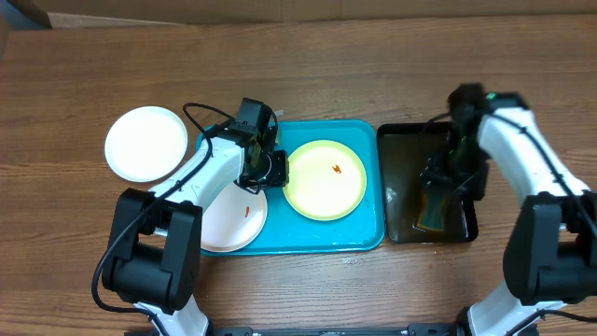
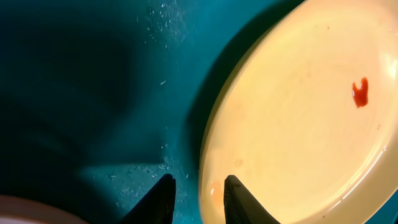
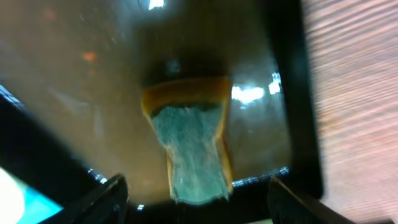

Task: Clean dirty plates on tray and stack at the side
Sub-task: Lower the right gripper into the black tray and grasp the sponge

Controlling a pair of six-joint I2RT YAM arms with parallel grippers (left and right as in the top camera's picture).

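Here, left claw [image 2: 199,182] gapes astride the rim of a glossy plate [image 2: 298,130], right claw [image 3: 198,186] above a coarse sponge [image 3: 189,124].

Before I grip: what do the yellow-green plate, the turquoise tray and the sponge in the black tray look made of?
Round yellow-green plate: likely plastic or melamine, given its smooth face, soft sheen and thin rim.
Turquoise rectangular tray: probably moulded plastic, with uniform colour and rounded corners.
Sponge: yellow foam with a fibrous grey-green scouring face.
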